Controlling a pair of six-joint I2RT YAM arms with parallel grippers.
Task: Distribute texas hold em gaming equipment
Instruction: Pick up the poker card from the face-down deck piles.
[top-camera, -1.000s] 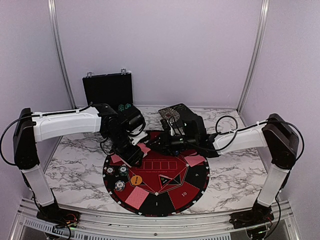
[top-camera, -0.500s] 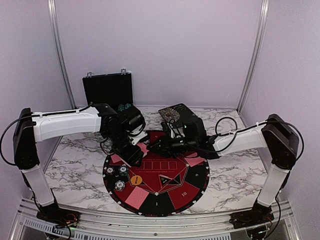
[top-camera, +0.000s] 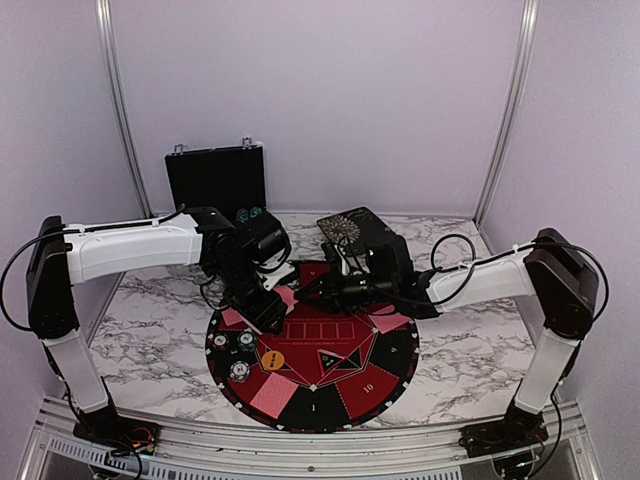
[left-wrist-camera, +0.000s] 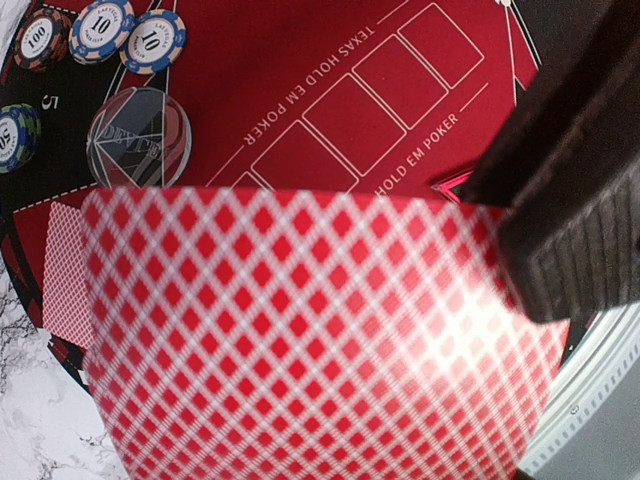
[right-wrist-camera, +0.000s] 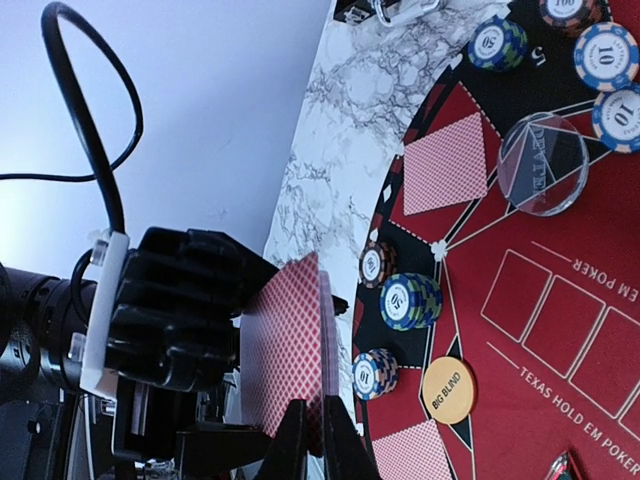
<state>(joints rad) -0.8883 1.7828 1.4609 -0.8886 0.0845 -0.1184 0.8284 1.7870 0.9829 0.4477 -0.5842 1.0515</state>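
Reaching over the mat (top-camera: 352, 372), left end effector (top-camera: 264, 308) clamps cards (left-wrist-camera: 300, 330)

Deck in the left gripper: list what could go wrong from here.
1. The right gripper straddles the edge of the deck that the left gripper holds. Several cards lie tight together there, so it might pull more than one, or tug the deck loose.
2. The mat below bears chip stacks and a dealt card. A slipped card could land on them.
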